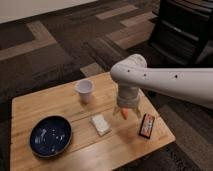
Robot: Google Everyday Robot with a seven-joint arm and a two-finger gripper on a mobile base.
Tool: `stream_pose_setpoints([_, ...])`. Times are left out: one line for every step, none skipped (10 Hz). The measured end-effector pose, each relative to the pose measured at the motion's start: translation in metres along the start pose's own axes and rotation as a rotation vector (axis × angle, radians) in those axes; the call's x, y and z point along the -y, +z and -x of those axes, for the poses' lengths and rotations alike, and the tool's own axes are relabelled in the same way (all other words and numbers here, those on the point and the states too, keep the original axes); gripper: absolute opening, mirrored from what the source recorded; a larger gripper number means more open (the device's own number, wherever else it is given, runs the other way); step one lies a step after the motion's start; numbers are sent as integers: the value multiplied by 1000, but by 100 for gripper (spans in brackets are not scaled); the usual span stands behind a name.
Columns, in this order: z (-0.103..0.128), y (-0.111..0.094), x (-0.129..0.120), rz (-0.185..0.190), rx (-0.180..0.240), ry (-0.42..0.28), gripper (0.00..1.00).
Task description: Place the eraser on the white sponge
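The eraser (146, 125), a flat block with black edges and a red-orange face, lies on the wooden table (60, 155) near its right edge. The white sponge (100, 124), a small whitish pad, lies near the table's middle, left of the eraser. My gripper (126, 111) hangs from the white arm (165, 80) over the table between the sponge and the eraser, well above an orange carrot (124, 114) that it partly hides. It holds nothing that I can see.
A white paper cup (84, 91) stands at the table's back middle. A dark blue bowl (50, 135) sits at the front left. Dark furniture (185, 30) stands at the back right on patterned carpet.
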Motion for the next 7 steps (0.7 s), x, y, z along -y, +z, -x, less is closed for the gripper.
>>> stream_pose_setpoints([-2,12,19,-5,6,20,65])
stream_pose_setpoints([-1,23,35,2,11,28,65])
stream_pose_setpoints([4,36,51,20,16,23,65])
stream_pose_setpoints([10,45,61,29,21,15,65])
stream_pose_setpoints([19,57,73,30,30,6,65])
stream_pose_setpoints([25,67,79,39,34,-5,65])
stream_pose_setpoints([35,80,77,62,42,-20,65])
